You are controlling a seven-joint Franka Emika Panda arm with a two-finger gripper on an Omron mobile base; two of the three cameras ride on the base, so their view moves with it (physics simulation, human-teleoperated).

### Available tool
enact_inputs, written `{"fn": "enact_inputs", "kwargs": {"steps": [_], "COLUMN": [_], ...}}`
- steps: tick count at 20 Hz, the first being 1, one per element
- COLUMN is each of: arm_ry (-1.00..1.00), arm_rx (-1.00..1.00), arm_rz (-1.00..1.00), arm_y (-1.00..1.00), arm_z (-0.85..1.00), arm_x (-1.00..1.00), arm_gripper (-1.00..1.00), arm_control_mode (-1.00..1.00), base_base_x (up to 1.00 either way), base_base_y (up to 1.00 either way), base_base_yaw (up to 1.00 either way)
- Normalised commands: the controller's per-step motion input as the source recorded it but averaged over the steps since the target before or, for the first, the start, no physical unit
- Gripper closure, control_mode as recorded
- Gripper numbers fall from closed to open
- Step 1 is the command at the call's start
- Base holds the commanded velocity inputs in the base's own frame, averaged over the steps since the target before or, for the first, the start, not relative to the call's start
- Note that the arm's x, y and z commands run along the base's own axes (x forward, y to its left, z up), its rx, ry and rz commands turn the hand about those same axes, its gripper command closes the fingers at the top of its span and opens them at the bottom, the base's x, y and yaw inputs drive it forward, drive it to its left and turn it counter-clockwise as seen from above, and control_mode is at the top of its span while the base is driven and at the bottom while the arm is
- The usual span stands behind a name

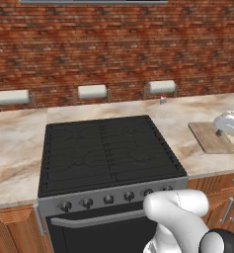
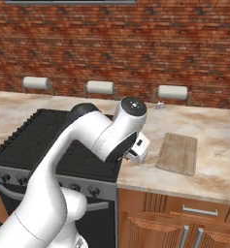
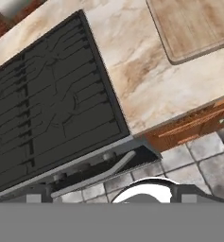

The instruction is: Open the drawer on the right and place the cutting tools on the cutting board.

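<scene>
Progress check: nothing of the task looks done yet. I see the drawer (image 2: 196,211) under the counter right of the stove (image 1: 106,153), front flush with the cabinet, so I judge it unopened. Cutting board (image 2: 177,152) lies bare on the countertop (image 2: 218,145), just right of the arm's wrist; no cutting tools on it, and I take them to be inside the closed drawer, unseen. Gripper (image 2: 137,154) hangs over the counter edge between stove and board, jaws spread wide, holding nothing. Remaining: pull drawer, fetch both tools, set them on board. Fingertips themselves are hard to make out; the forearm hides most of the hand.
</scene>
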Motion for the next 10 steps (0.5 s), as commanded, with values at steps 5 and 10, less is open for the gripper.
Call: {"fn": "enact_inputs", "kwargs": {"steps": [5,10], "arm_ry": [-0.07,-0.17], "arm_rx": [0.24,0.17], "arm_rz": [-0.18,-0.16], "arm_y": [-0.75,-0.52], "arm_z": [-0.41,-0.45], "arm_x": [-0.22,-0.17], "arm_gripper": [-1.0,-1.0], "arm_control_mode": [-1.0,-1.0], "base_base_x": [0.0,0.0], "base_base_y": [0.0,0.0], "base_base_yaw": [0.0,0.0]}}
